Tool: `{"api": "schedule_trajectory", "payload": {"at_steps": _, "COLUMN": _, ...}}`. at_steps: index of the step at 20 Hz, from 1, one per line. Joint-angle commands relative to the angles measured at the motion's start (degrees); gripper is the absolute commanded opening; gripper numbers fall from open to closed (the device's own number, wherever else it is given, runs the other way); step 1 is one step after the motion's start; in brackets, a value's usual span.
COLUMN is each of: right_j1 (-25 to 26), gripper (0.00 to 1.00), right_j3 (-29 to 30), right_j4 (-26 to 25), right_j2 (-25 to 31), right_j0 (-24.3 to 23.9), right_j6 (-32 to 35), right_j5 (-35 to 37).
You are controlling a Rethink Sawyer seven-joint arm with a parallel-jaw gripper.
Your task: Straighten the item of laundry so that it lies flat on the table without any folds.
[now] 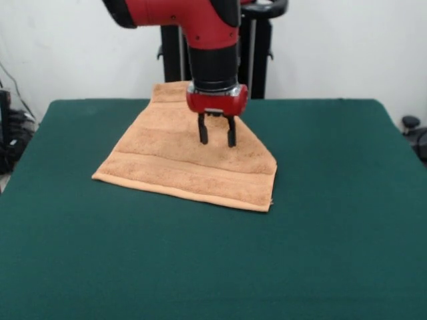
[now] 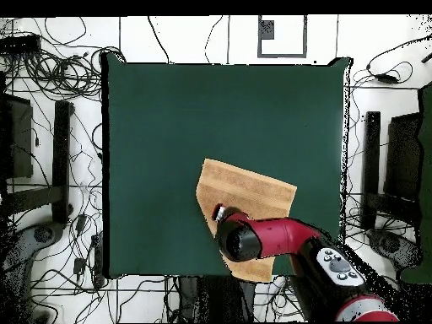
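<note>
Dark green felt covers the table (image 1: pixel 347 200), which is set before a white wall, with the black pedestal (image 1: pixel 257 53) visible at the far side. On the half of the table nearest the robot lies the item of laundry (image 1: pixel 173 167), an orange-tan towel spread mostly flat, with a woven band running parallel to the hem that faces the front camera. Its outline is seen to narrow toward the pedestal, and in the overhead view one end reaches or overhangs the table edge beside the robot base; whether a fold remains there cannot be told, since the arm (image 2: pixel 287 240) hides that part. The pincer (image 1: pixel 216 138) is held above the towel near its slanted side edge with its two fingers spread apart and nothing between them; contact with the cloth cannot be confirmed. Several faults are judged possible from this position. If the fingers are closed on the cloth, a ridge is likely to be raised where the towel is already flat. If the cloth is dragged toward the pedestal, more of it may be pulled over the table edge. Terry loops may also be caught on a fingertip during withdrawal, so that the towel is lifted and new creases are formed
</note>
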Motion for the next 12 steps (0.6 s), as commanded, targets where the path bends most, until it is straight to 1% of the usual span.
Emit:
{"api": "schedule_trajectory", "payload": {"at_steps": 1, "right_j1": 0.9, "gripper": 1.00, "right_j3": -6.5, "right_j4": -8.8, "right_j2": 17.4, "right_j0": -4.4, "right_j6": -26.2, "right_j5": 15.0}}
{"api": "schedule_trajectory", "payload": {"at_steps": 3, "right_j1": 1.0, "gripper": 1.00, "right_j3": -6.6, "right_j4": -11.4, "right_j2": 20.9, "right_j0": -6.0, "right_j6": -31.1, "right_j5": 18.1}}
{"api": "schedule_trajectory", "payload": {"at_steps": 5, "right_j1": 1.3, "gripper": 1.00, "right_j3": -6.7, "right_j4": -12.7, "right_j2": 23.8, "right_j0": -7.5, "right_j6": -33.8, "right_j5": 20.2}}
{"api": "schedule_trajectory", "payload": {"at_steps": 7, "right_j1": 1.0, "gripper": 1.00, "right_j3": -7.0, "right_j4": -13.5, "right_j2": 24.3, "right_j0": -7.6, "right_j6": -32.1, "right_j5": 20.4}}
{"api": "schedule_trajectory", "payload": {"at_steps": 9, "right_j1": 0.4, "gripper": 1.00, "right_j3": -7.5, "right_j4": -14.1, "right_j2": 23.5, "right_j0": -7.0, "right_j6": -29.6, "right_j5": 20.2}}
{"api": "schedule_trajectory", "payload": {"at_steps": 10, "right_j1": -0.1, "gripper": 1.00, "right_j3": -7.7, "right_j4": -14.3, "right_j2": 23.5, "right_j0": -6.8, "right_j6": -29.2, "right_j5": 20.6}}
{"api": "schedule_trajectory", "payload": {"at_steps": 12, "right_j1": -0.6, "gripper": 1.00, "right_j3": -8.3, "right_j4": -14.9, "right_j2": 23.9, "right_j0": -6.9, "right_j6": -30.7, "right_j5": 21.6}}
